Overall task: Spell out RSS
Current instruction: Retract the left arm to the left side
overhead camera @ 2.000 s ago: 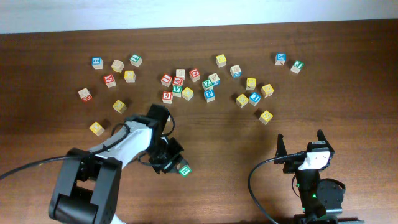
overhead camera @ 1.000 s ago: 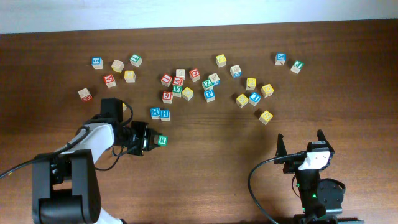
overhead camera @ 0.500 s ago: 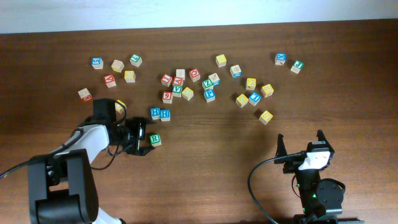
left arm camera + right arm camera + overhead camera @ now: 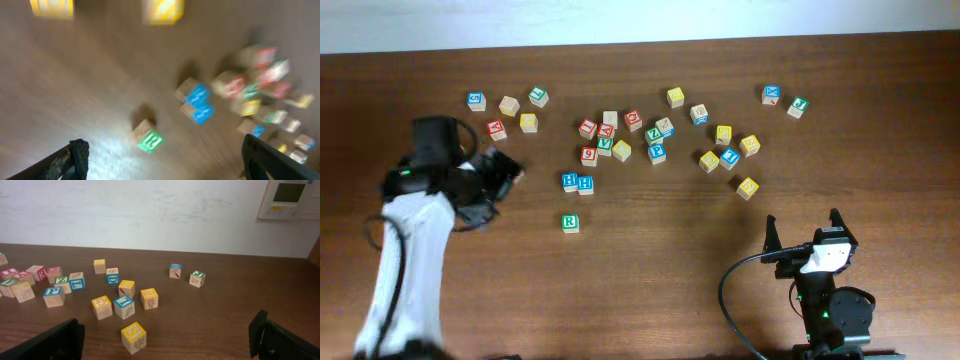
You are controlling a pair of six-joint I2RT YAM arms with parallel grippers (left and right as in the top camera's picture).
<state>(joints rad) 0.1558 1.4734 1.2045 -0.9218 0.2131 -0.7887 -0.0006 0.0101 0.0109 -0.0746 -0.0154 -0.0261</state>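
Observation:
The green R cube (image 4: 570, 222) lies alone on the brown table, just in front of two blue H cubes (image 4: 577, 182). In the blurred left wrist view the R cube (image 4: 149, 141) is on the wood ahead of the wide-apart fingers. My left gripper (image 4: 495, 190) is open and empty, well to the left of the R cube. A yellow S cube (image 4: 748, 187) lies at the front of the right group. It shows as the nearest cube (image 4: 133, 336) in the right wrist view. My right gripper (image 4: 803, 230) is open and empty, in front of it and to the right. I cannot read the other yellow faces.
Several letter cubes (image 4: 620, 135) are scattered across the back of the table, with more at the left (image 4: 500, 115) and right (image 4: 730, 150). Two cubes (image 4: 784, 99) lie at the far right. A pale wall (image 4: 150, 210) rises behind the table.
My left gripper opened and let go of the R cube, which stays on the table below the H cubes. The left arm then pulled back to the left. The right arm has not moved.

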